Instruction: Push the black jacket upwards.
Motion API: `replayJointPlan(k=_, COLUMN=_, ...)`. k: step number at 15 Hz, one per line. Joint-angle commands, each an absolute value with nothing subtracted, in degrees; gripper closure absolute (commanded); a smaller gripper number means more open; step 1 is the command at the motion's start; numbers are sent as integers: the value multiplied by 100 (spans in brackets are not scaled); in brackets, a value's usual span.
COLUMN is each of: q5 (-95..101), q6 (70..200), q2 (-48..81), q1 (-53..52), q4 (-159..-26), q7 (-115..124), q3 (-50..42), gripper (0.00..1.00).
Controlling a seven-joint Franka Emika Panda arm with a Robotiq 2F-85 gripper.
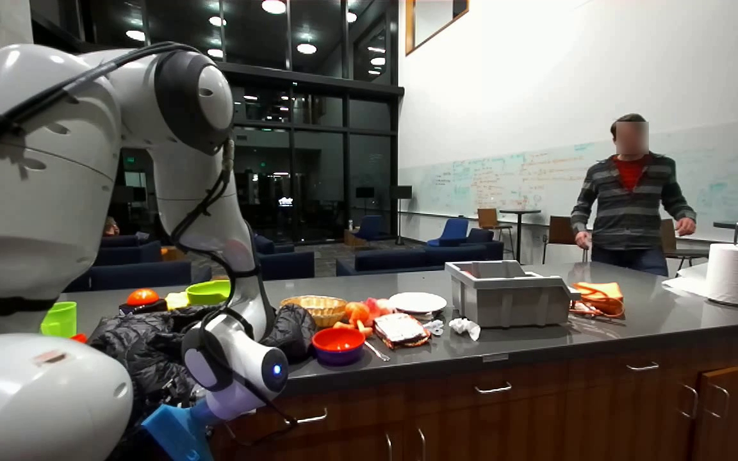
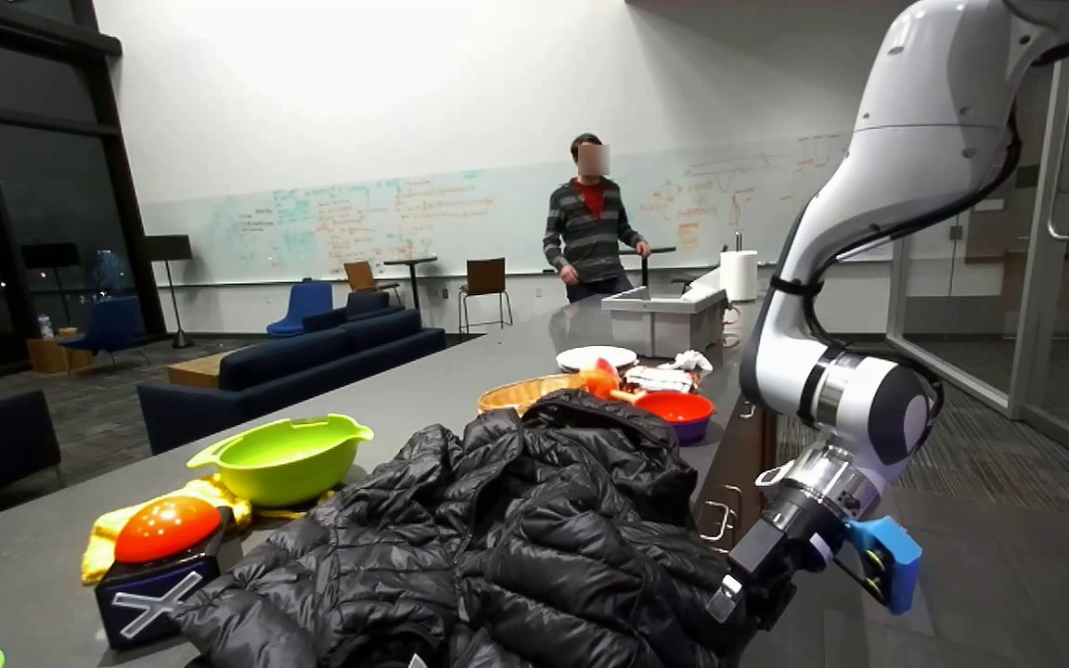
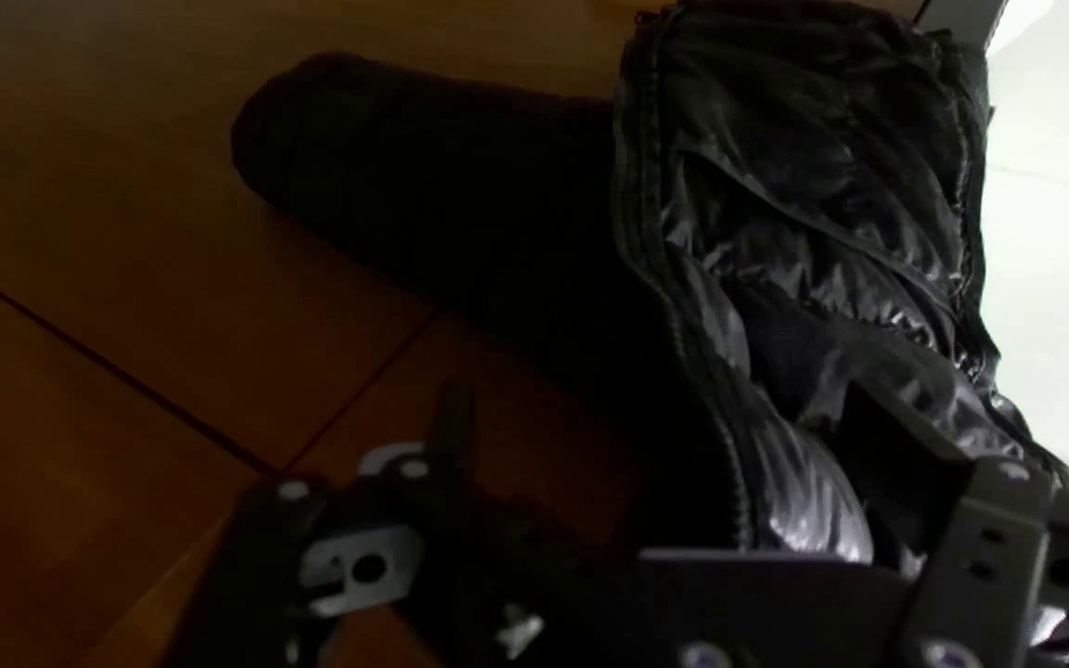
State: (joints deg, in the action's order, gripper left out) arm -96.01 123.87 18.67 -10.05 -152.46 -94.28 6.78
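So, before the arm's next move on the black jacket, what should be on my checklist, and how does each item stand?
1. The gripper is open: ok, jaws apart in the wrist view.
2. The black jacket lies wholly on the counter: not ok, part hangs over the edge in front of the wooden cabinet fronts.
3. The gripper touches the black jacket: cannot tell, it is right by it but contact is unclear.
4. There is free room around the black jacket: not ok, the green bowl and the red-and-purple bowl are close by.
5. The person is clear of the arm: ok, standing beyond the gray bin.
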Motion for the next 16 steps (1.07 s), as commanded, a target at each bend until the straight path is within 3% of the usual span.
replayJointPlan(k=1, q5=-10011, q6=12175, q2=2173, q1=-1061, q4=-15091, q7=-9939, q3=657, gripper=0)
replayJointPlan(k=3, q5=-10092, q6=12030, q2=2283, q1=-1066, q4=-15061, q7=-10083, q3=635, gripper=0)
replayJointPlan(k=5, q5=-10161, q6=11963, q2=2299, q1=-1103, q4=-15082, q7=-10193, q3=639, gripper=25)
replayJointPlan(k=11, q5=-10239, q6=12038, q2=1982, q1=-1296, q4=-15252, q7=-10284, q3=720, gripper=73)
replayJointPlan(k=14, q5=-10244, q6=12096, q2=1787, q1=-1420, q4=-15350, q7=-10199, q3=795, gripper=94)
replayJointPlan(k=16, q5=-10295, q6=12191, q2=1602, q1=-1513, q4=-15443, q7=-10201, q3=853, gripper=100)
